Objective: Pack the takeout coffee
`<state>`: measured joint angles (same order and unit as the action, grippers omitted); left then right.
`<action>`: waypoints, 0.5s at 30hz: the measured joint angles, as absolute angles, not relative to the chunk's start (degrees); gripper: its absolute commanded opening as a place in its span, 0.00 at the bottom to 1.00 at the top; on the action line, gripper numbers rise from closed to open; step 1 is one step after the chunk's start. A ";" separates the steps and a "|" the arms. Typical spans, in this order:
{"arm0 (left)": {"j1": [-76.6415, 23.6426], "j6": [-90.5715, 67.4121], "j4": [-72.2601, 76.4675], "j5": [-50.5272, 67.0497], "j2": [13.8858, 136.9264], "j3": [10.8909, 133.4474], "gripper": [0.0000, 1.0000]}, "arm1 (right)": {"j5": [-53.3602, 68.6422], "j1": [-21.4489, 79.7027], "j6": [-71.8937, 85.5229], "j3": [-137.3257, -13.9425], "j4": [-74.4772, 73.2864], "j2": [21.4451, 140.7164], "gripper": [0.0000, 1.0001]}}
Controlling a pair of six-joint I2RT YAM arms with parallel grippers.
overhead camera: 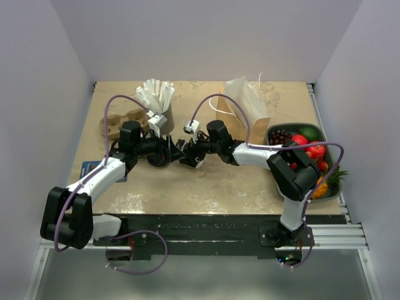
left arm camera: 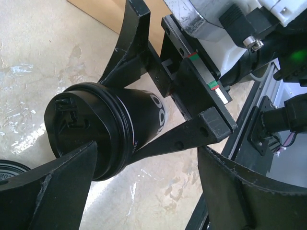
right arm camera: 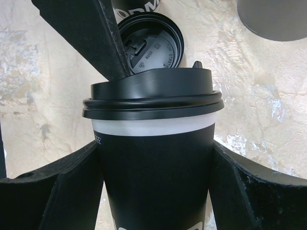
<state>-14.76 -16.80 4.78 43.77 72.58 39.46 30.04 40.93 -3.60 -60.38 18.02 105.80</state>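
The takeout coffee (right arm camera: 153, 167), a dark paper cup with a black lid (right arm camera: 152, 98), stands between both fingers of my right gripper (right arm camera: 154, 153), which press on its two sides. In the left wrist view the same cup (left arm camera: 115, 124) lies sideways in the frame, white mark showing, clamped by the right arm's black fingers (left arm camera: 192, 134). My left gripper (left arm camera: 148, 178) is open just beyond the lid end, one of its fingers (left arm camera: 57, 187) overlapping the lid's rim and bare table showing in its gap. From above, the two grippers meet mid-table, left gripper (overhead camera: 164, 152) facing right gripper (overhead camera: 187, 154).
A loose black lid (right arm camera: 149, 45) lies on the table behind the cup, with another dark cup (right arm camera: 136, 5) past it. A brown paper bag (overhead camera: 247, 107) stands at the back right, a fruit bin (overhead camera: 272, 132) right of it, a cardboard cup tray (overhead camera: 117, 123) and sachet holder (overhead camera: 157, 100) at the back left.
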 measured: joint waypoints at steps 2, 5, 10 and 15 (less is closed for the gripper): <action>-14.63 -16.97 5.56 43.92 73.45 39.46 0.88 | 30.04 40.77 -2.90 -60.38 18.46 106.21 0.70; -14.28 -16.97 5.67 44.18 74.13 39.48 0.85 | 30.22 40.75 -1.98 -60.38 19.27 106.94 0.70; -14.20 -15.27 5.98 44.77 75.05 39.90 0.77 | 30.28 40.56 0.91 -59.94 20.67 107.22 0.70; -13.54 -10.70 4.93 45.34 75.09 40.18 0.60 | 31.27 40.40 4.67 -59.00 23.75 107.57 0.70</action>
<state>-13.54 -10.70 4.93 45.34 75.09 40.18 31.27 40.40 4.67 -59.00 23.75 107.57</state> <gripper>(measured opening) 0.701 0.760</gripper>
